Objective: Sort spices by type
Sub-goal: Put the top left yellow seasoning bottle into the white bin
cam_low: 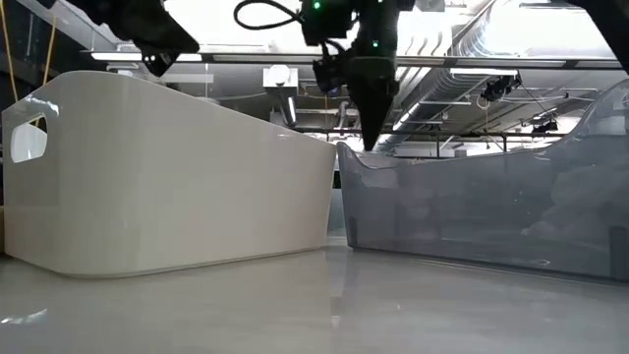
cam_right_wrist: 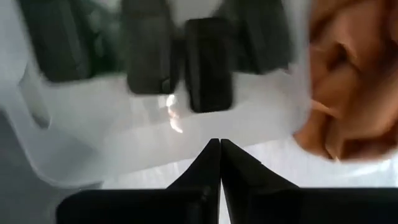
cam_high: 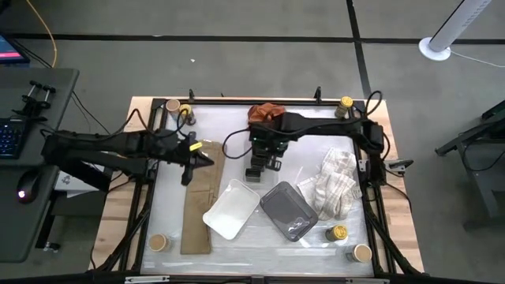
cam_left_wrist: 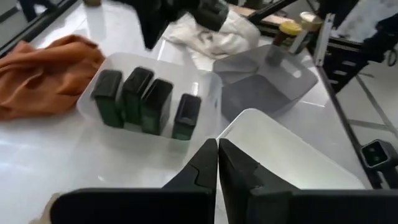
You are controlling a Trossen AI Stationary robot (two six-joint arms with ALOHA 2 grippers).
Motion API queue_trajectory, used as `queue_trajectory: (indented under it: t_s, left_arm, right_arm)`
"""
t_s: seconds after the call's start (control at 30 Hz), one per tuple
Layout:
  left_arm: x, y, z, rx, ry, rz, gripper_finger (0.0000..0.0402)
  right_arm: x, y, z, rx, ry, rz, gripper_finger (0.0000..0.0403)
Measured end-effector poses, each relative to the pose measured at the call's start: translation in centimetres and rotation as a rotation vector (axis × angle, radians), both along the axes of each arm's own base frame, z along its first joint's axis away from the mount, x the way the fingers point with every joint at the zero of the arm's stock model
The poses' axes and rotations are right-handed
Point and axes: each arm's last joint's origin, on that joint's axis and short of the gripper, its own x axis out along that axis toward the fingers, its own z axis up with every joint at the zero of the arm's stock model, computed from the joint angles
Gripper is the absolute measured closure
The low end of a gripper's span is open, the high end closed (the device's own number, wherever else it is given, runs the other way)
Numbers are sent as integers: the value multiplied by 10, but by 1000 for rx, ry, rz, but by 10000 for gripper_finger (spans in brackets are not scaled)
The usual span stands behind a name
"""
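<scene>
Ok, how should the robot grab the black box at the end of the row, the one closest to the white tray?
Probably from straight above, by its top end. The black box stands upright in the clear tray, whose walls block a sideways approach. A small gap separates it from the next box, so one of the jaws could slip in there.

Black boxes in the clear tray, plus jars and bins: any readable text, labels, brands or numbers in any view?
None readable.
Black boxes in the clear tray: faces dark and blurred, no lettering legible.
Yellow-lid jar: label too blurred to read.
Corner jars in the high view, e.g.: too small to read.
White bin and grey bin: no markings visible.
Monitor at the table's side: screen content too small to read.
</scene>
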Motion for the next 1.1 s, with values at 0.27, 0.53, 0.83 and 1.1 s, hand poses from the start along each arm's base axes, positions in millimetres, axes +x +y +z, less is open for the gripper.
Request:
queue_trajectory:
  t_s: [0.27, 0.53, 0.83, 1.1]
  left_arm:
    - [2, -4, 4, 37, -52, 43, 401]
    - [3, 1, 8, 52, -99, 221, 401]
    - [4, 4, 10, 65, -113, 248, 401]
    - [4, 12, 11, 100, -119, 227, 401]
  right_arm:
    - [7, -9, -16, 18, 41, 223, 402]
    - [1, -31, -21, 31, 83, 209, 402]
    - [7, -32, -21, 65, 10, 183, 403]
    - [7, -31, -21, 75, 8, 98, 403]
